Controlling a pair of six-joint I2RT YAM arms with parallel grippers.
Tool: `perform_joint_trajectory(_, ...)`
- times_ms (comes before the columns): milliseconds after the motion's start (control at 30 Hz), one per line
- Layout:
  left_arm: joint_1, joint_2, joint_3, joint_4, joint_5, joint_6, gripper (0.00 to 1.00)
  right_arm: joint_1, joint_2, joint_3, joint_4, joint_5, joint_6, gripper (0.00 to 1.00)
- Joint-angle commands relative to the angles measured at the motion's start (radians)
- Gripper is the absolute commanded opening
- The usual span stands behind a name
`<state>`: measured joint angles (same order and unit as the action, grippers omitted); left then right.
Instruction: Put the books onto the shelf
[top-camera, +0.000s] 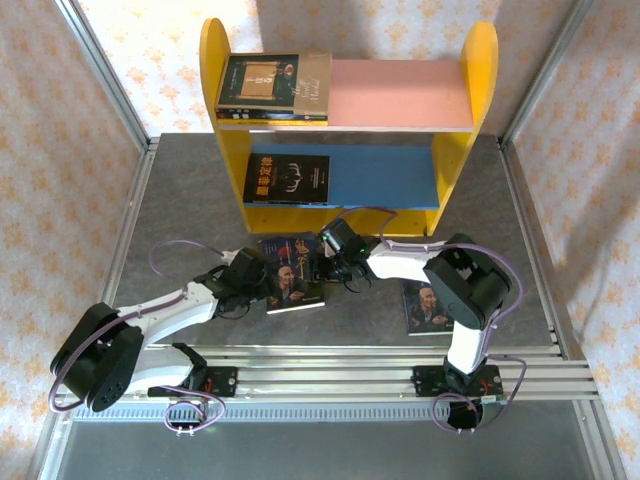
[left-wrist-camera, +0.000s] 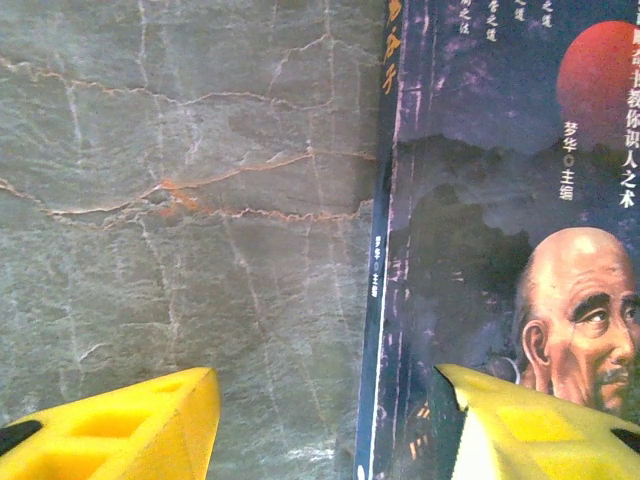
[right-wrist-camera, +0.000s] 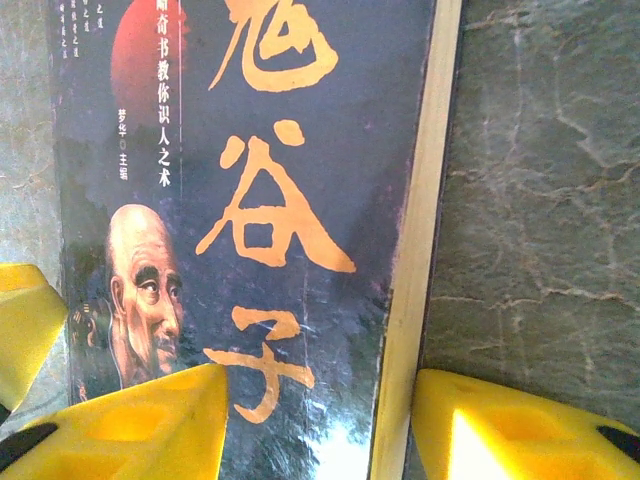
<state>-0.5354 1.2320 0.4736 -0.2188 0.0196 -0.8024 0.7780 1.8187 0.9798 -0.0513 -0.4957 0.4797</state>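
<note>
bearded-man book (top-camera: 295, 272), edges between open jaws

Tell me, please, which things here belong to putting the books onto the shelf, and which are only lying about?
For the job:
shelf
bearded-man book on the table
second bearded-man book by the right arm
book stack on the pink board
black book on the blue board

Only lying about:
purple cables
metal rails

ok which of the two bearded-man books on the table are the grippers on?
The middle book, in front of the shelf: left gripper and right gripper both straddle its edges, open. The other book lies alone, farther right.
</note>
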Motion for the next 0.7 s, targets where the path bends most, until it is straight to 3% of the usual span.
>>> perform_joint_trajectory(0, 0.010, 0.013, -0.007, 0.018, 0.000, 0.002, 0.60, 0.023, 0.087, -0.030, 0.061, 0.016, 0.014, 0.51)
perform_joint_trajectory(167, 0.011, 0.030, -0.007, 0.039, 0.016, 0.000, 0.60, 0.025, 0.096, -0.032, 0.061, 0.010, 0.004, 0.44)
perform_joint_trajectory(367, 0.013, 0.049, -0.004, 0.056, 0.028, -0.002, 0.60, 0.027, 0.112, -0.036, 0.071, -0.009, -0.003, 0.23)
perform_joint_trajectory(667, 0.014, 0.061, -0.001, 0.061, 0.033, 0.001, 0.60, 0.027, 0.118, -0.039, 0.080, -0.009, -0.008, 0.14)
